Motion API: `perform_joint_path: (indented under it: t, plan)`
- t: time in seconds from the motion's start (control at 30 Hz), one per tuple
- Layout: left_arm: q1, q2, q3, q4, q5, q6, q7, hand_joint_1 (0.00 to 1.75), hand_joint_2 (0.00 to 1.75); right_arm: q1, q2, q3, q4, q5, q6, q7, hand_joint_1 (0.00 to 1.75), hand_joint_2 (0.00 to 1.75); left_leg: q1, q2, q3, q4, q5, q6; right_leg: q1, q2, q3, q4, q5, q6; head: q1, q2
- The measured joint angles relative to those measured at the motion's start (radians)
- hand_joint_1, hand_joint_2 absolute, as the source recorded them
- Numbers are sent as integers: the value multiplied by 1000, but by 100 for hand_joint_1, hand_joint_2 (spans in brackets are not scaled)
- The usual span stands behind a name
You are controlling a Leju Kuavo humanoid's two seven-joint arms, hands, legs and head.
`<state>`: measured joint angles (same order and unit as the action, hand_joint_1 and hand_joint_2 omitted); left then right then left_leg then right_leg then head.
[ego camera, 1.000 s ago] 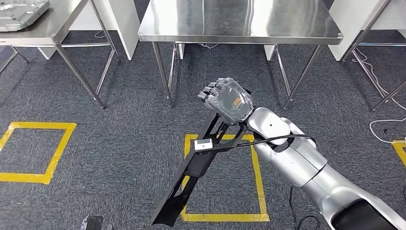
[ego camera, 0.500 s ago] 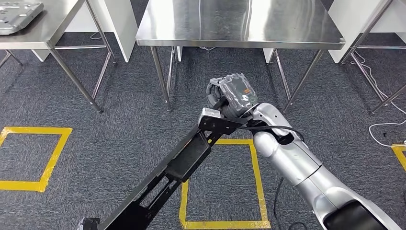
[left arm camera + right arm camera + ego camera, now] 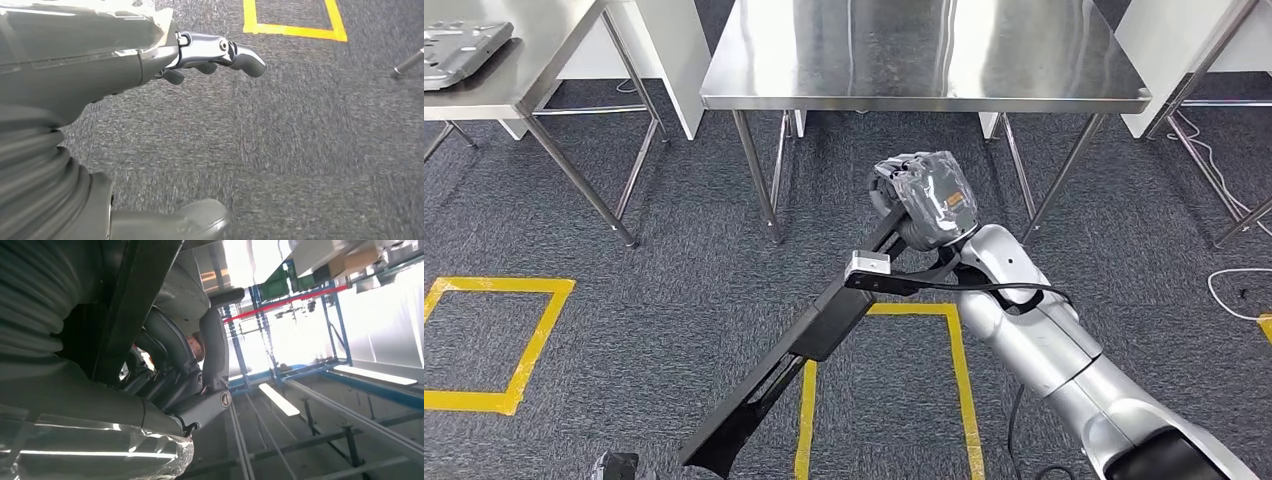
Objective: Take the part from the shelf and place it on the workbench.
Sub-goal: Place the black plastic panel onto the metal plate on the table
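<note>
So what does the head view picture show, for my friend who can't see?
The robot's right hand holds a long black part slanting down over grey carpet with yellow tape squares. A shiny steel workbench stands just ahead.

The right hand [image 3: 921,200] grips a long black part [image 3: 799,345] by its upper end, and the part slants down toward the grey carpet [image 3: 674,260] over a yellow taped square [image 3: 964,360]. Just ahead stands a steel workbench [image 3: 924,55]. Off left, another table [image 3: 514,60] carries a grey tray [image 3: 459,40].
</note>
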<state>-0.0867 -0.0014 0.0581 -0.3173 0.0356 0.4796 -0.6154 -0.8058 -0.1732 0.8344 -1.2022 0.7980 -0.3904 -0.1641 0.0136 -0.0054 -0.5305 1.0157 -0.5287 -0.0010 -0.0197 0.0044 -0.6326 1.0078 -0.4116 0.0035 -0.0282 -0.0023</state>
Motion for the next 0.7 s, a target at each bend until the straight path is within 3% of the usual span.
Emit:
perform_joint_path:
  t: [0.07,0.13,0.17,0.2,0.27,0.33,0.43,0.5,0.57,0.63,0.67,0.7]
  plan:
    - [-3,1,0,0,0,-3,4,0,175,4,-1,-2,-5,5,-7,0,162,175,2,2,-53,103,-49,-10,-1,2,8,-1,-6,-11,-2,0]
    - [-5,1,0,0,-1,-3,9,0,175,13,-3,-3,-6,7,-8,0,162,175,2,3,-139,236,-93,-14,2,3,12,0,-12,-19,-3,0]
    - [-5,1,0,0,-2,-2,11,0,175,18,-4,-3,-6,8,-7,0,162,175,2,3,-171,269,-90,-13,4,4,14,0,-15,-21,-3,0]
    - [-5,1,0,0,-2,-2,12,0,175,23,-5,-4,-6,9,-7,0,162,175,1,3,-184,265,-66,-9,7,5,18,0,-18,-22,-3,0]
    - [-6,1,0,0,-1,0,14,0,175,27,-5,-5,-7,10,-7,0,162,175,-3,2,-151,148,27,8,12,9,30,-1,-25,-23,-3,0]
    - [-10,2,0,0,-2,2,13,0,175,27,-5,-6,-7,10,-6,-1,162,175,-13,4,-103,30,87,31,17,10,38,-3,-31,-20,-1,0]
    - [-16,3,-1,0,-3,3,13,0,175,28,-6,-7,-7,13,-5,-1,162,175,-23,7,-86,-10,94,47,18,10,41,-8,-34,-8,0,0]
    - [-18,2,-1,0,-4,3,15,0,175,28,-7,-9,-8,17,-5,-1,162,175,-18,8,-72,-29,103,52,20,7,36,3,-43,0,1,0]
    - [-20,0,-2,0,-5,3,16,0,175,26,-10,-11,-7,20,-4,-1,162,175,-11,9,-58,-46,110,55,20,4,-6,89,-82,1,4,0]
    - [-22,-2,-2,0,-6,4,17,0,175,27,-13,-12,-5,22,-1,-1,162,175,-12,8,-57,-46,109,57,15,3,-77,226,-133,3,5,0]
    - [-22,-2,-2,0,-6,4,17,0,175,28,-14,-12,-3,22,2,-1,162,175,-11,7,-57,-46,108,57,12,3,-102,268,-143,8,4,0]
    - [-22,-3,-2,0,-6,5,17,0,175,30,-15,-12,-2,22,4,-1,162,175,-11,6,-57,-45,107,55,9,3,-110,274,-137,17,4,0]
